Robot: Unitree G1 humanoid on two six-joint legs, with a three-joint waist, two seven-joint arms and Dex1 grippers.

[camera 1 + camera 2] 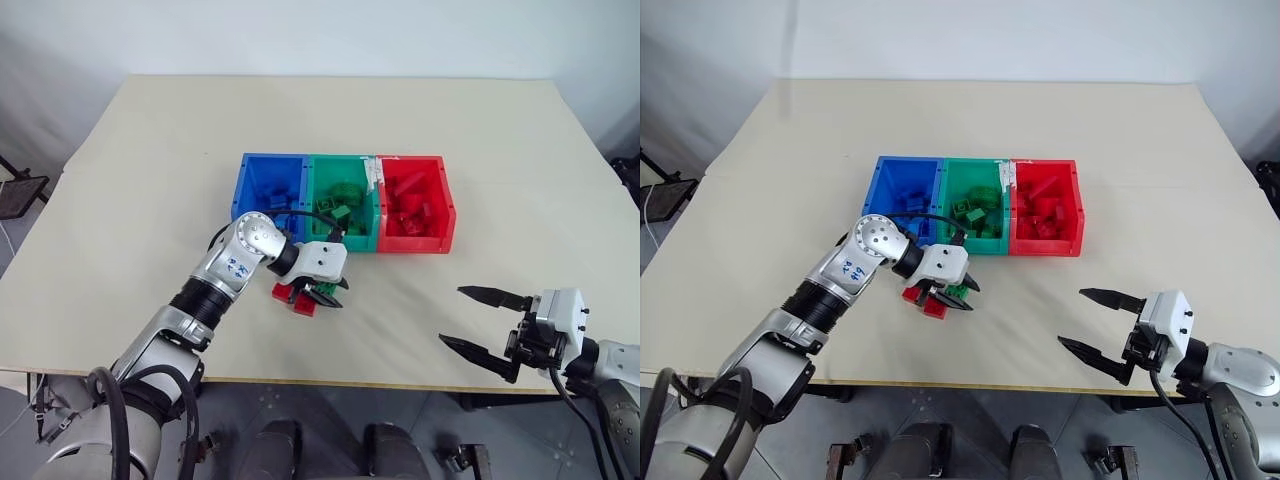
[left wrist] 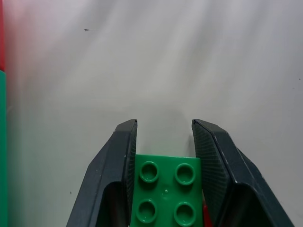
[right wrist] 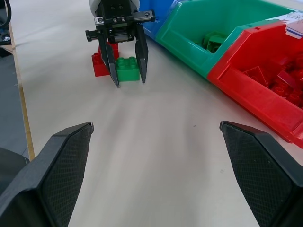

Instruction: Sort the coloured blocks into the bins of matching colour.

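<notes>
- The worktop is a broad pale surface, and the bins sit near its middle.
- The bins are joined in a row: blue bin, green bin, red bin, with a white label scrap where the green and red meet. Bricks already lie in all three, green ones in the green, red ones in the red.
- Left gripper is down on the worktop just in front of the blue and green bins, pointing downward. Its two fingers stand one on each side of a green block, and the wrist view puts the block's studded top right between them, sides against the finger faces. So the fingers are narrowed around the green block, which rests on the worktop.
- Right gripper hovers above the near right part of the worktop, well apart from the bins and the blocks. Its fingers are spread wide, nothing between them, nothing touched.
- Red blocks sit touching the green block, one beside it and one behind it, under the left gripper's body.
</notes>
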